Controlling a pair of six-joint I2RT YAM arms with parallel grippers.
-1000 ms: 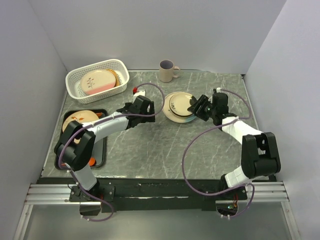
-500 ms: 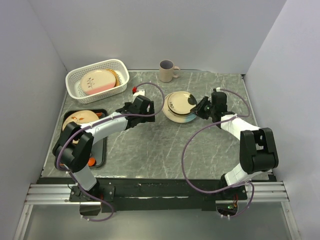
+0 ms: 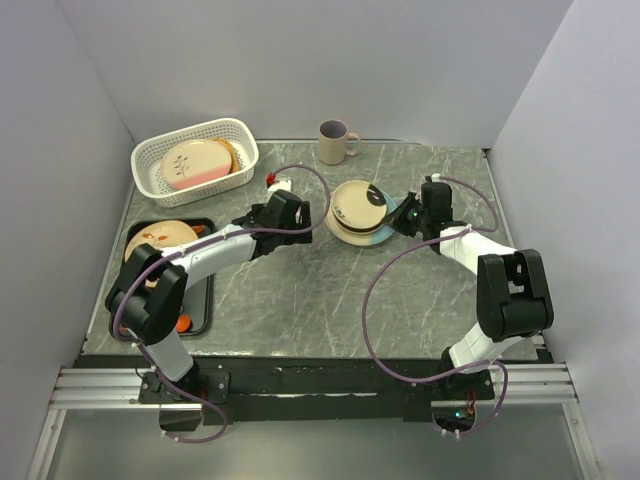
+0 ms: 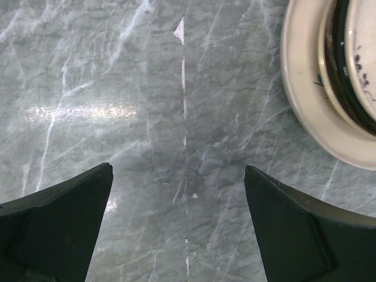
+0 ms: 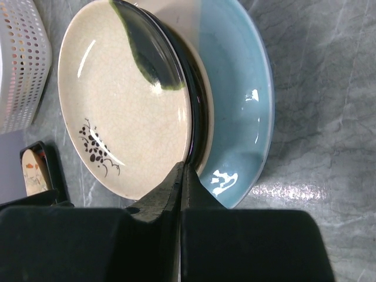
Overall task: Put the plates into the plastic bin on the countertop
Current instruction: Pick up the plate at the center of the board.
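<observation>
We found the white bin (image 3: 170, 188) at the far left corner of the marbled surface (image 3: 330, 300), and it held two plates: a half-pink plate (image 3: 192, 163) with a twig drawn on it, lying face up, and a tan-orange plate (image 3: 232, 152) tucked behind it toward the bin's right end. Right of the bin and somewhat nearer the arm bases, a cream plate (image 5: 123, 111) with a dark rim and a small dark sprig sat on a pale blue plate (image 5: 235, 88). The right claw (image 5: 182, 176) was closed on nothing, its tips just beside the cream plate's edge on the side away from the bin, and that edge lay level over the blue plate. The left claw (image 4: 179, 200) hung between the bin and those two plates, its jaws spread wide over bare surface and holding nothing. Just in front of the bin, a black tray (image 3: 200, 290) carried a pale plate (image 3: 165, 235), partly hidden by the left arm. A beige mug (image 3: 335, 142) stood right of the bin, near the far edge.
</observation>
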